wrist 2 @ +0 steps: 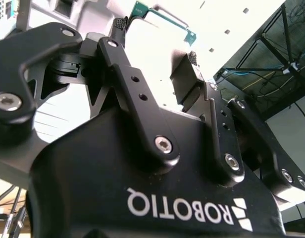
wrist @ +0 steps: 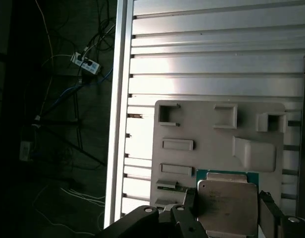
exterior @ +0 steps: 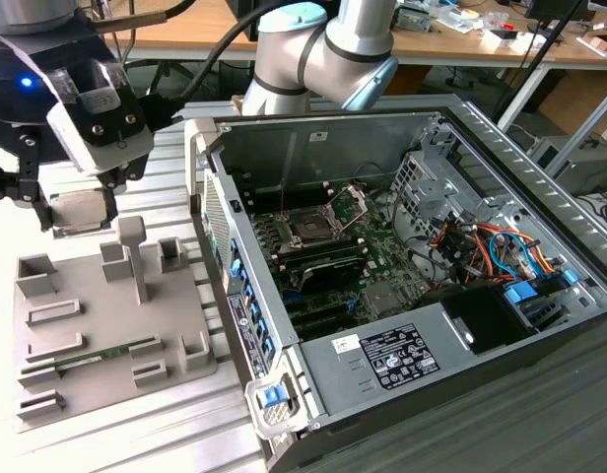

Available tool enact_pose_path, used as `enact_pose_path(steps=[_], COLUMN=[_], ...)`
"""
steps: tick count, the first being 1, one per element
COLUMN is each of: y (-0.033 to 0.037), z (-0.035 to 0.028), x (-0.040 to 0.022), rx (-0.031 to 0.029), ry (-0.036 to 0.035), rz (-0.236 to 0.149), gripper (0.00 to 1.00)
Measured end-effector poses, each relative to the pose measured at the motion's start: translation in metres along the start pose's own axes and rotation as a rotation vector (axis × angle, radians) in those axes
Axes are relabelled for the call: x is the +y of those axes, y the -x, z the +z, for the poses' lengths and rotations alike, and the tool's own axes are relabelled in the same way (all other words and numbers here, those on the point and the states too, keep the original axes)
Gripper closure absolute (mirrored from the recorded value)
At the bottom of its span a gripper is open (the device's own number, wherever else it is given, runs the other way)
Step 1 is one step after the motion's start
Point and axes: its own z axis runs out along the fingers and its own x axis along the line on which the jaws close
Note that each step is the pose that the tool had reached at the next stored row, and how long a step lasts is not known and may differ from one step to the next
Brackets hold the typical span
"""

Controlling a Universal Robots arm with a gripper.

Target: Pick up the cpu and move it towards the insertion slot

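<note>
Gripping the cpu between its black fingers, the tool is hanging at the exterior view's far left, above the far end of the grey plastic tray, its fingers clamped on the chip's two opposite edges. In the first wrist view the cpu is showing its silvery metal top and thin green rim, with a dark finger pressing against one side and another against the opposite side, and the tray with its raised pockets lying beneath on the ribbed metal surface. In the second wrist view the tool is seen from behind its linkages, a corner of the green-edged chip peeking beyond the fingertips. In the exterior view the insertion slot is sitting well apart to the right, inside the open computer case, its silver frame standing hinged up at the far side of the black socket. A long green memory stick is lying in a groove at the tray's near side
</note>
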Motion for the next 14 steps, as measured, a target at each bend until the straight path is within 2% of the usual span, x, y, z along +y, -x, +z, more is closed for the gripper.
enact_pose_path(steps=[8, 14], y=[0.0248, 0.0387], z=[0.0000, -0.0001], x=[-0.0019, -0.0029], rx=[0.0016, 0.0024], ry=[0.0002, 0.0002], rz=[0.000, 0.000], gripper=[0.45, 0.45])
